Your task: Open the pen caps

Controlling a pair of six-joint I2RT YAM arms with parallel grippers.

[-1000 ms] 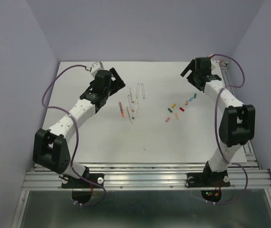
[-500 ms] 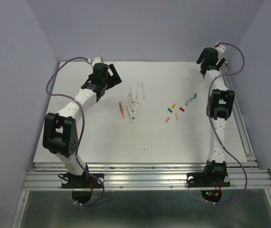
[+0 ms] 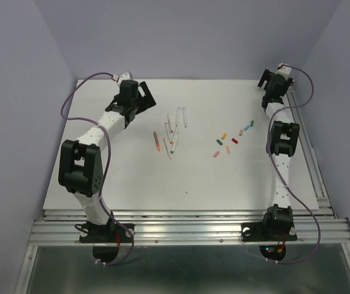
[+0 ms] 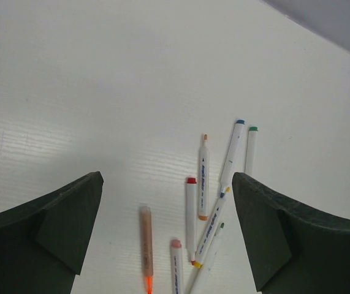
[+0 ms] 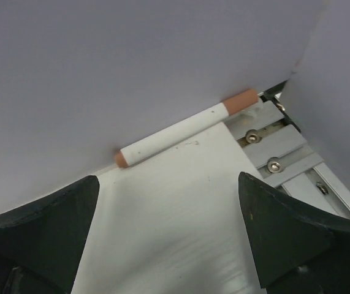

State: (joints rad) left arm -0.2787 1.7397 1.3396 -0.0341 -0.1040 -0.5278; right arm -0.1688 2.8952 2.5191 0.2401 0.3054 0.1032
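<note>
Several loose pen caps (image 3: 228,142) in red, orange, yellow, green, blue and pink lie scattered right of centre on the white table. Left of them lies a cluster of white pens (image 3: 173,130) (image 4: 203,184) and one orange-bodied pen (image 3: 157,141) (image 4: 146,245). My left gripper (image 3: 145,98) (image 4: 167,180) hovers open behind and left of that cluster, holding nothing. At the far right corner my right gripper (image 3: 268,82) (image 5: 168,179) stands open and empty. It faces a white pen (image 5: 181,130) lying along the back wall, a salmon cap (image 5: 240,98) on one end.
Purple walls (image 3: 193,37) close in the back and both sides. An aluminium rail with bolts (image 5: 273,150) runs along the table's right edge (image 3: 303,141). Both arms reach forward over the table's sides.
Both arms have moved lower and further back. The right gripper swung from over the table to the far right corner. The left gripper shifted slightly back. Pens and caps have not moved.
</note>
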